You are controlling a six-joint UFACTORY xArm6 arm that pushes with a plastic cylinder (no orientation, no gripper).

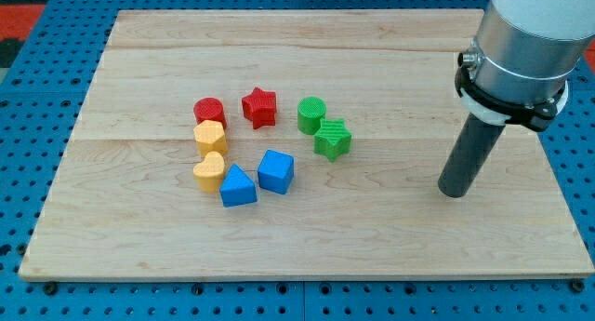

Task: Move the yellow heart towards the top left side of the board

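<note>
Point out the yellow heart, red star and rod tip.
yellow heart (pixel 209 170), camera view, middle of its top face.
red star (pixel 259 105), camera view, centre of its top face.
my tip (pixel 453 192), camera view, very end of the rod, well to the view's right of the blocks.

Bare board (pixel 139 60) is lying open toward the view's top left. The red cylinder (pixel 210 111) and yellow block (pixel 210 136) are crowding the yellow heart (pixel 209 171) from above, the blue triangular block (pixel 238 186) touching it on the right.

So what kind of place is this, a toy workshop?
More likely a robotics lab test bench. A wooden board sits on a blue perforated mounting table, a robot arm's rod ends at my tip, and small coloured blocks like the yellow heart wait to be pushed.
</note>
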